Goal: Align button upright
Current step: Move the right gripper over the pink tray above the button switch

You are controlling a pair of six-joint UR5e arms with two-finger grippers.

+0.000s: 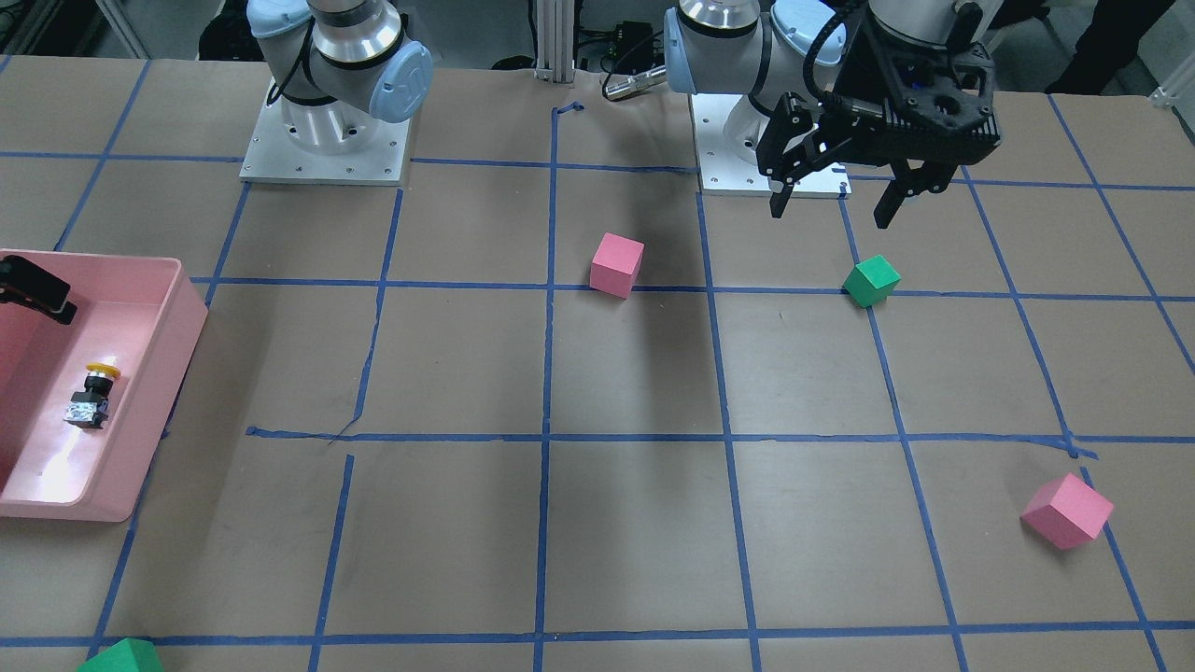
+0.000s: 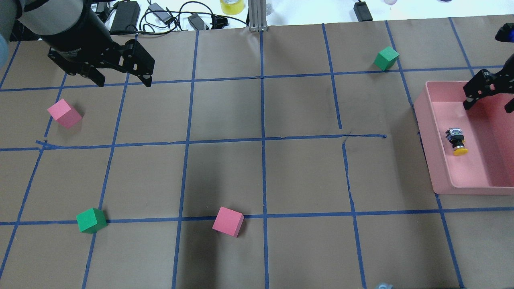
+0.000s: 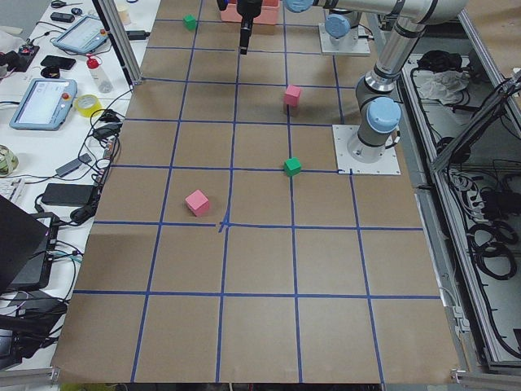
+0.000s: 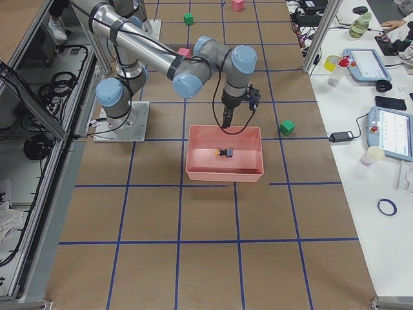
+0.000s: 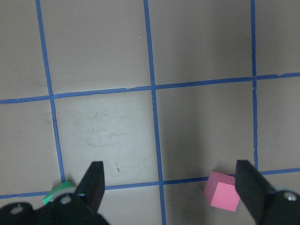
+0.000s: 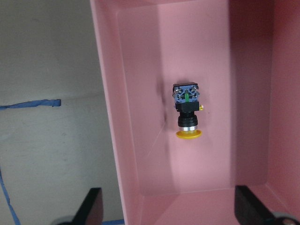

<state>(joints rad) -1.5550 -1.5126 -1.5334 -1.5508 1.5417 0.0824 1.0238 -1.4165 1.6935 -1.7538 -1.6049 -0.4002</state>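
Surface: a table [image 2: 225,172] covered in brown paper is filling the overhead view, with a blue tape grid [image 2: 263,120] dividing it into squares.
Room: cables [image 2: 168,16] and a yellow tape roll [image 2: 232,5] are lying past the table's top edge in that view. Tablets [image 4: 392,132] are sitting on a bench at the right of the exterior right view.
Tray: a pink tray [image 2: 425,132] is sitting at the overhead view's right edge.
Button: the button [image 6: 186,110] is lying on its side on the tray floor, near the centre of the right wrist view. Its yellow cap is pointing toward the frame's bottom.
Right gripper: the right gripper [image 6: 168,208] is hanging above the tray, fingers spread wide and holding nothing. The overhead frame is cutting it off, so it seems to be over the tray's upper part.
Left gripper: the left gripper [image 2: 123,82] is hovering at upper left, fingers spread and empty.
Cubes: a pink cube [image 2: 228,221] is sitting at lower centre, a second pink cube [image 2: 64,113] at left, a green cube [image 2: 91,220] at lower left, and a second green cube [image 2: 386,58] at upper right.
In the way: the tray's walls are ringing the button.
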